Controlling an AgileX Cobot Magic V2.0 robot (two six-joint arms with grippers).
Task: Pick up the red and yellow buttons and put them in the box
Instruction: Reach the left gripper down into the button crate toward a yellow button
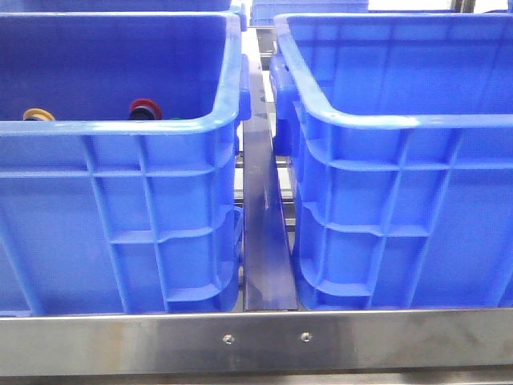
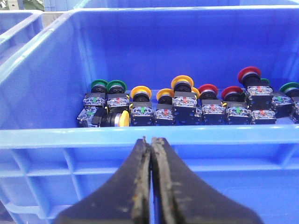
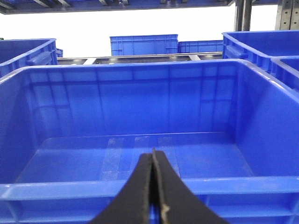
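Observation:
The left blue crate (image 1: 120, 128) holds a row of push buttons. A yellow cap (image 1: 38, 114) and a red cap (image 1: 146, 108) peek over its near rim. In the left wrist view several yellow buttons (image 2: 182, 84), red buttons (image 2: 249, 74) and green buttons (image 2: 116, 86) stand along the crate floor. My left gripper (image 2: 150, 140) is shut and empty, just outside the near rim (image 2: 70, 135). The right blue crate (image 1: 401, 120) is empty inside (image 3: 140, 149). My right gripper (image 3: 153, 151) is shut and empty at its near rim (image 3: 70, 189). Neither gripper shows in the front view.
A metal rail (image 1: 263, 224) runs between the two crates. A steel frame bar (image 1: 264, 341) crosses in front of them. More blue crates (image 3: 144, 45) stand behind and to the sides (image 3: 261, 44).

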